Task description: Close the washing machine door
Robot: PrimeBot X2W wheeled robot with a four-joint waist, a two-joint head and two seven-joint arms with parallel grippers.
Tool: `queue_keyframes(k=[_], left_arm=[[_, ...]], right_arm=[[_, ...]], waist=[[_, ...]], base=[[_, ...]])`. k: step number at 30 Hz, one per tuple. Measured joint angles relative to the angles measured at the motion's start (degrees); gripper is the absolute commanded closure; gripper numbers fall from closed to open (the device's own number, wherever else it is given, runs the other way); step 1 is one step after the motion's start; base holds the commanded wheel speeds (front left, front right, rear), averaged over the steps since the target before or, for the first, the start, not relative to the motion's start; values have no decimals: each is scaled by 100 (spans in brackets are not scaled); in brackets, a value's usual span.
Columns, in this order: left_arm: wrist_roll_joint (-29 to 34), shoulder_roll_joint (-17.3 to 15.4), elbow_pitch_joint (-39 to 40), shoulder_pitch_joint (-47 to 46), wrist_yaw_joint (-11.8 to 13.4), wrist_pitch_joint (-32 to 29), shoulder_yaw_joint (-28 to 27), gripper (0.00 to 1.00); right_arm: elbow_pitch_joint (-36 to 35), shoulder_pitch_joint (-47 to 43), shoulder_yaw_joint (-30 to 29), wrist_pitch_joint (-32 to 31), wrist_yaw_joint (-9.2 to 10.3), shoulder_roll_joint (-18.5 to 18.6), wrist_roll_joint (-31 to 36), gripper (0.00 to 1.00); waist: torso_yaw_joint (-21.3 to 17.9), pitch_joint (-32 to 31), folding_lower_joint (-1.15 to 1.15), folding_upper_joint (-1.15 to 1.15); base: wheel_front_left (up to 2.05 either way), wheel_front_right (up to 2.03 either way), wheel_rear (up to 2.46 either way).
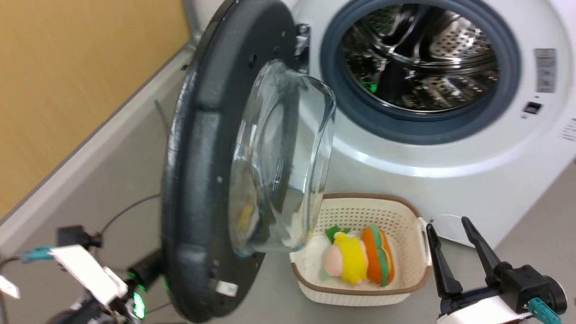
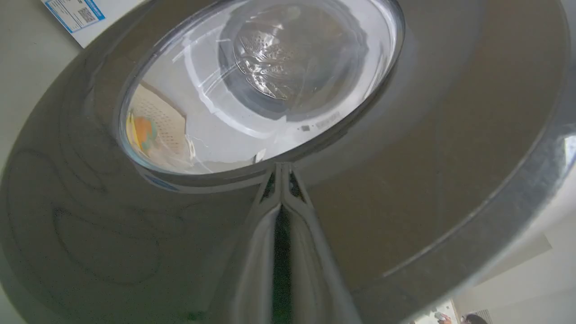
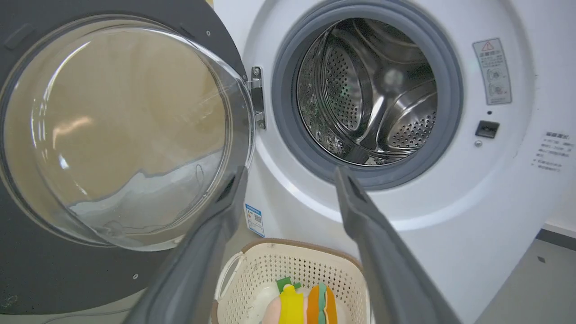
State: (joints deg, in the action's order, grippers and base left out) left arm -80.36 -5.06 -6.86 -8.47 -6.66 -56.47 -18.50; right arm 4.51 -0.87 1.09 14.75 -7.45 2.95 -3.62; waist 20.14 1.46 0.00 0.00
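Note:
The washing machine door (image 1: 193, 180) stands swung out, edge-on in the head view, its clear glass bowl (image 1: 283, 162) bulging toward the white washing machine (image 1: 450, 171). The steel drum (image 3: 364, 90), grey gasket (image 3: 288, 130) and metal hinge (image 3: 256, 96) are exposed. My left gripper (image 2: 282, 168) is shut, its tips against the door's glossy outer face (image 2: 450, 157) just below the glass window (image 2: 261, 85). In the head view my left arm (image 1: 85, 270) sits behind the door. My right gripper (image 1: 447, 222) is open and empty, low in front of the machine; in its wrist view (image 3: 291, 171) it faces the drum opening.
A cream perforated basket (image 1: 360, 211) holding plush toys (image 1: 360, 261) sits on the floor under the glass bowl, left of my right gripper. A wood-coloured wall (image 1: 67, 90) with a pale baseboard runs along the left. A cable (image 1: 130, 207) lies on the floor behind the door.

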Motion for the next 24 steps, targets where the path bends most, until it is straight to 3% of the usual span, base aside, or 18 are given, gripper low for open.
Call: queue_keyframes(k=[10,18,24], left_arm=[[-553,180,631,681,0,67,1013,100],[-1162,203,756,865,-5,897,1964,100],[-1218,201,503,782,-42,1591,2425,100]], right_arm=[[-4,-18,-22,0,0,0,2,0],[-24,-14,4,0,0,-1,11,0],[-42,5,14,0,0,-1,12,0]], waist=[[-704,-26,0,0],[-1467,51,0,0],[-2116,179,0,0]], base=[[0,0,0],[0,0,0],[0,0,0]])
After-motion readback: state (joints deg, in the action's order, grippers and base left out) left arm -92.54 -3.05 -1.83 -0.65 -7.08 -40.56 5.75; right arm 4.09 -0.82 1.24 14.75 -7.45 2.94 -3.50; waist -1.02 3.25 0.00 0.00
